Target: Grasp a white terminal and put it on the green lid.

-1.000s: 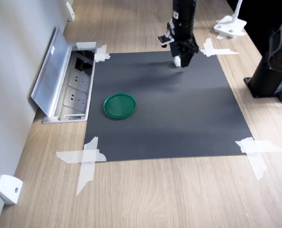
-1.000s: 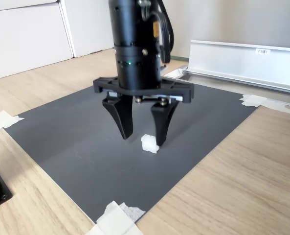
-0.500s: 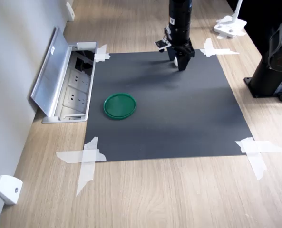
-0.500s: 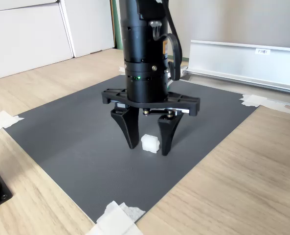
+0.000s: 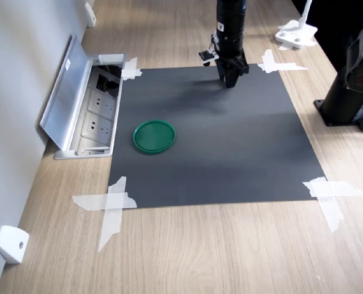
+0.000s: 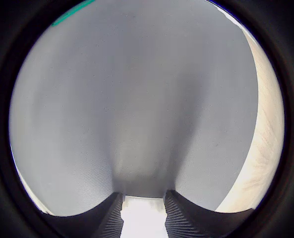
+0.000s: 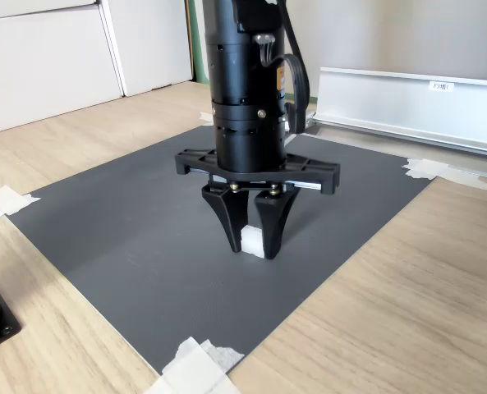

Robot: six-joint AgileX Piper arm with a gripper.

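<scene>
We find the black two-fingered gripper (image 7: 251, 244) clamped on the tiny white plastic terminal (image 7: 250, 241), resting on the dark grey mat (image 5: 242, 147). Lifting and carrying to the flat round green plastic lid (image 5: 154, 136), well apart, remain.

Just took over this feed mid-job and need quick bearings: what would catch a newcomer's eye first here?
The black gripper stands upright near the far edge of the dark mat in the first exterior view, its fingers closed around the white terminal down at the mat surface. The green lid lies alone on the mat toward the first exterior view's left, well apart from the gripper. An open metal socket box sits beside the mat's left edge there.
</scene>
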